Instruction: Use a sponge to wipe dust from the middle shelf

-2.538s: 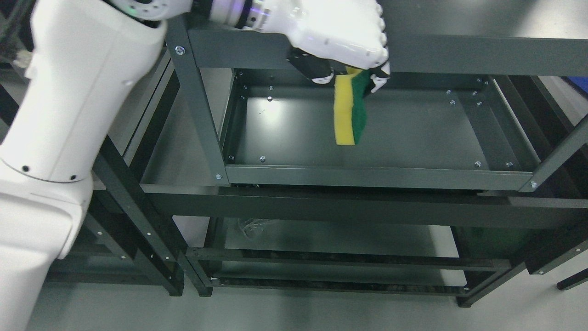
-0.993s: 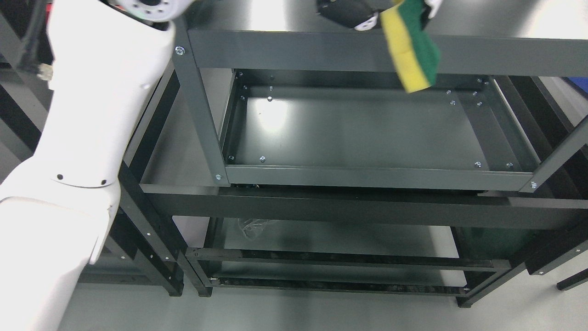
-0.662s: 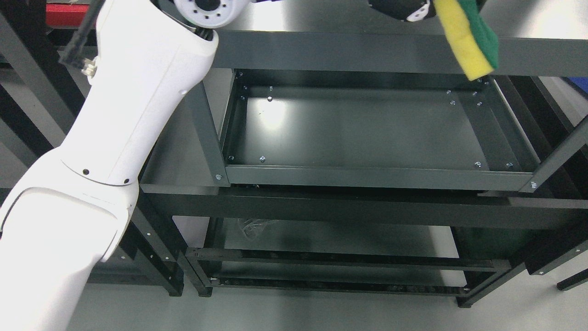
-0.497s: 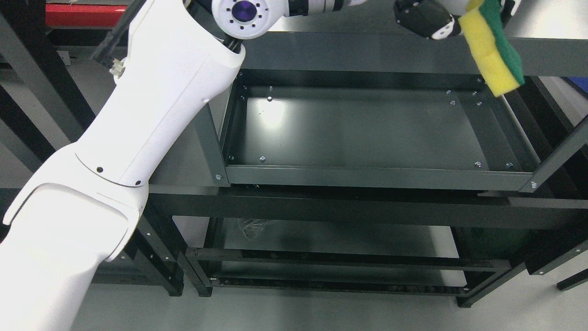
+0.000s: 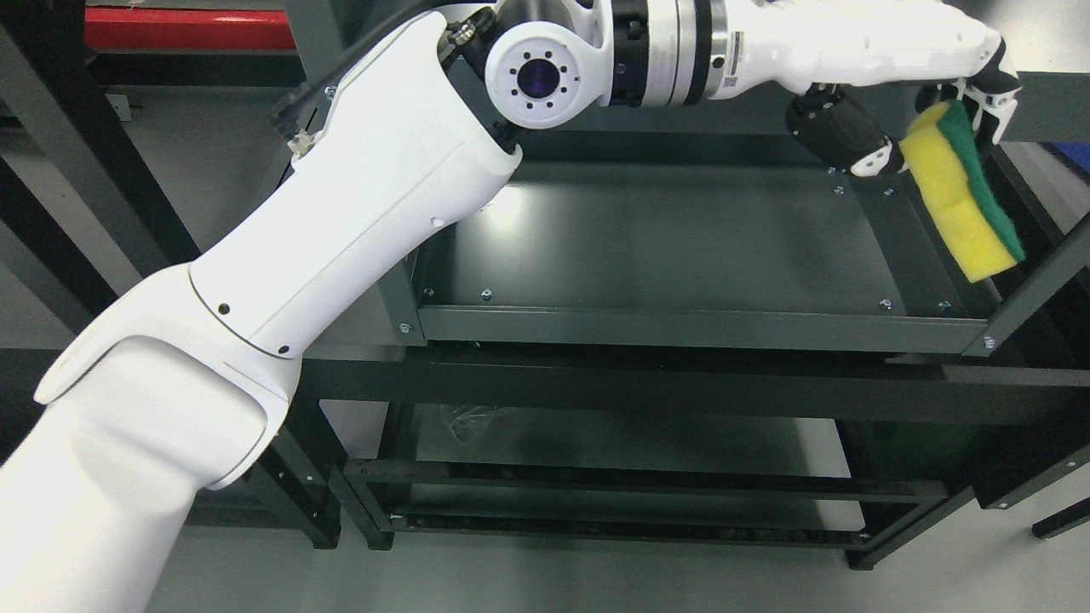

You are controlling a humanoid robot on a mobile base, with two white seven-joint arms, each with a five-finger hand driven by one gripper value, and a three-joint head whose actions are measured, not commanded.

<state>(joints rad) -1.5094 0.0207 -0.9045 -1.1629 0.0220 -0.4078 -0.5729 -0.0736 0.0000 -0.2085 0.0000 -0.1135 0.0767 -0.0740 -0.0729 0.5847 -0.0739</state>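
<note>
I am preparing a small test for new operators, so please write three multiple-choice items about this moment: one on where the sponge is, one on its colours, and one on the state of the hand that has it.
1. Where is the sponge in the head view?
A. Lying flat at the middle of the middle shelf
B. Hanging from the hand over the right end of the middle shelf
C. On the floor under the rack

2. Which colours does the sponge show?
A. Yellow and green
B. Blue and white
C. Red only

3. What is the state of the left hand?
A. Open and holding nothing
B. Closed on the sponge's upper end
C. Out of view

Answers:
1 B, since the sponge dangles by the right side of the middle shelf.
2 A, since a yellow layer and a green layer show.
3 B, since its fingers pinch the sponge's top.
</note>
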